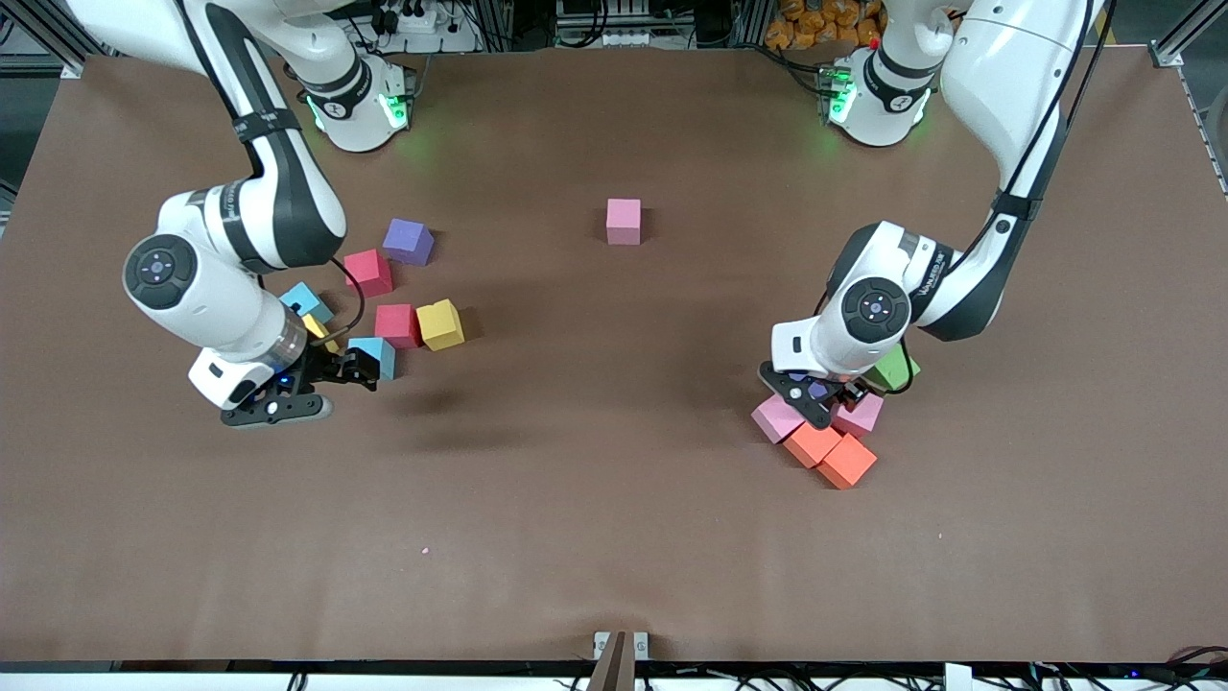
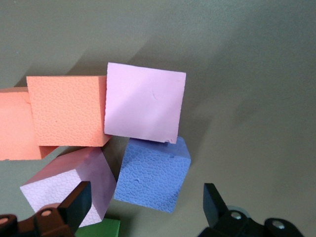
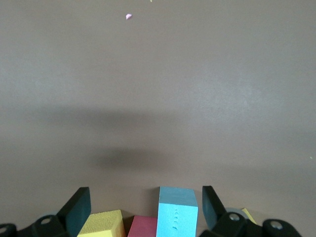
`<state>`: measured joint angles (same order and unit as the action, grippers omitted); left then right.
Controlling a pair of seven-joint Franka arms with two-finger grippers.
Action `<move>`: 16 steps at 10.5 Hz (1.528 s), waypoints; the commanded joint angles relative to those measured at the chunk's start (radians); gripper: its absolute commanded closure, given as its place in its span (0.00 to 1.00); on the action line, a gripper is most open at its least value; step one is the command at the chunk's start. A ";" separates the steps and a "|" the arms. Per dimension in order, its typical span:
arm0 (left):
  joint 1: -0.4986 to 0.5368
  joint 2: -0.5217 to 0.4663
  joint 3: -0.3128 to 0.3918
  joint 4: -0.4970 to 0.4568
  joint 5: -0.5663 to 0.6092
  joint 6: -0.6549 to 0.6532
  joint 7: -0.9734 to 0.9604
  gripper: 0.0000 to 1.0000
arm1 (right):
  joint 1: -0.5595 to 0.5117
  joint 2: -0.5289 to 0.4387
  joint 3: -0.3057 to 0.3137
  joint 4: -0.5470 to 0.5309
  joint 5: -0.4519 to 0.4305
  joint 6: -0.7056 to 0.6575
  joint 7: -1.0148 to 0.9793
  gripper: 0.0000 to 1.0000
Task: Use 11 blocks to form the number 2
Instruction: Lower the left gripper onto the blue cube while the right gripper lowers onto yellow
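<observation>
— Blocks? Small foam cubes, clustered at both table ends; lone pink foam cube (image 1: pixel 624 220) mid-table.
— Grippers? Left gripper (image 2: pixel 143 207) open over purple-blue foam cube (image 2: pixel 153 175), hemmed by pink cubes (image 2: pixel 144 106), green foam cube (image 1: pixel 897 369) adjacent. Right gripper (image 3: pixel 143 210) open, empty, beside light-blue foam cube (image 3: pixel 177 212).

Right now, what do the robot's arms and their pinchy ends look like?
Both arms are glossy white with rounded shells, black bands at the joints and round dark caps with a small mark. Thin black cables run along them, and green lights glow at the bases. The left gripper and the right gripper are black, each with two flat jaws. The left arm has small writing on its black band.
</observation>
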<state>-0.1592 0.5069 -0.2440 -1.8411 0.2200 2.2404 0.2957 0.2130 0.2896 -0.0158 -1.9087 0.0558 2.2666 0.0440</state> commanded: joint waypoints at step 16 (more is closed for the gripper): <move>0.003 0.078 -0.006 -0.004 0.067 0.058 0.019 0.00 | 0.241 0.008 -0.001 -0.337 0.001 0.255 0.111 0.00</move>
<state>-0.1603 0.5803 -0.2454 -1.8420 0.2590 2.2838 0.3041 0.4342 0.2882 -0.0102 -2.2141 0.0561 2.4829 0.1492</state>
